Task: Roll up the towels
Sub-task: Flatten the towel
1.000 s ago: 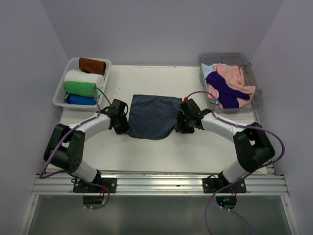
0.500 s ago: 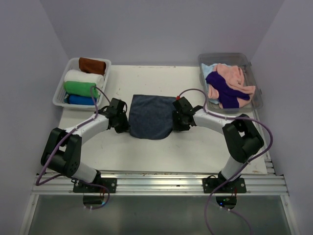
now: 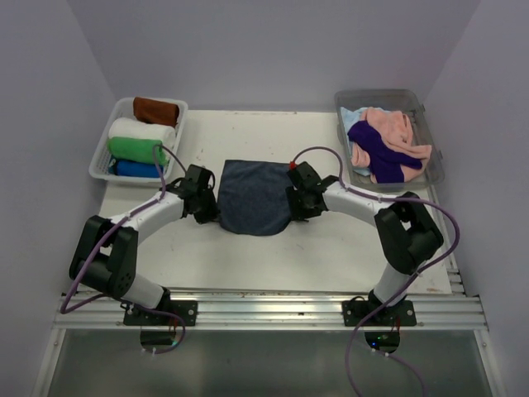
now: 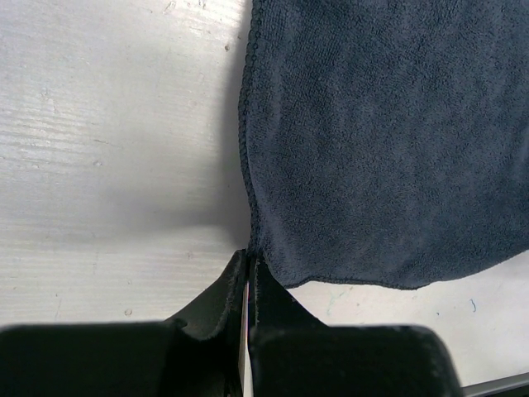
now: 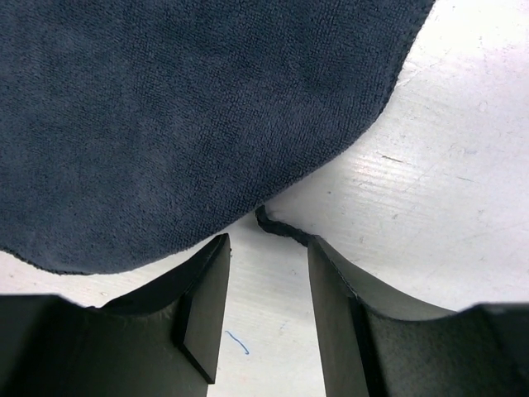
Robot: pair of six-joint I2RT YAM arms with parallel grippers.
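A dark navy towel (image 3: 254, 197) lies flat in the middle of the white table (image 3: 248, 248). My left gripper (image 3: 207, 212) is at the towel's near left corner. In the left wrist view the jaws (image 4: 249, 256) are pressed together with the towel (image 4: 380, 132) edge running into their tips. My right gripper (image 3: 296, 205) is at the towel's near right edge. In the right wrist view it (image 5: 268, 244) is open and low over the table, with the towel (image 5: 182, 107) just beyond the fingertips and a thin curl of hem between them.
A white basket (image 3: 101, 165) at the back left holds rolled brown, white, green and blue towels. A clear bin (image 3: 433, 157) at the back right holds loose pink, purple and light blue towels. Grey walls close in both sides.
My right gripper has turned and shifted a little, and the towel's right edge looks about the same. The left gripper has barely moved.
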